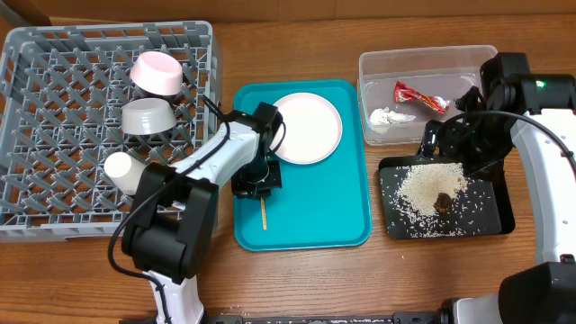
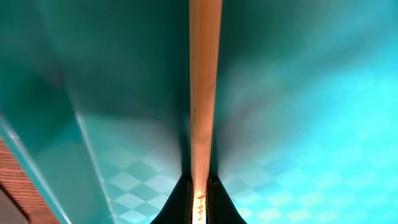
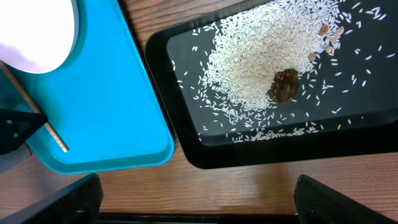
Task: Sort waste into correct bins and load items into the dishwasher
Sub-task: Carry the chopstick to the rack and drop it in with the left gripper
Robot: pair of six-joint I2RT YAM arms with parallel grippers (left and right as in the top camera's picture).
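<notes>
My left gripper (image 1: 256, 184) is shut on a thin wooden stick (image 1: 265, 214) lying on the teal tray (image 1: 333, 207); the left wrist view shows the stick (image 2: 204, 81) pinched between the fingertips (image 2: 200, 199). The white plate (image 1: 308, 128) sits on the teal tray's far end. The pink bowl (image 1: 157, 74), grey bowl (image 1: 148, 117) and white cup (image 1: 121, 169) are in the grey dish rack (image 1: 54, 180). My right gripper (image 1: 450, 139) hangs open and empty above the black tray (image 1: 486, 220), which holds rice (image 3: 249, 62) and a brown lump (image 3: 285, 85). The clear tub (image 1: 423, 61) holds the wrapper (image 1: 419, 96) and tissue (image 1: 389, 117).
The rack, teal tray and black tray stand side by side on a wooden table, with the tub behind the black tray. A few tan crumbs (image 3: 329, 37) lie at the rice pile's edge. The right fingers (image 3: 199, 202) are spread wide above the black tray's back edge.
</notes>
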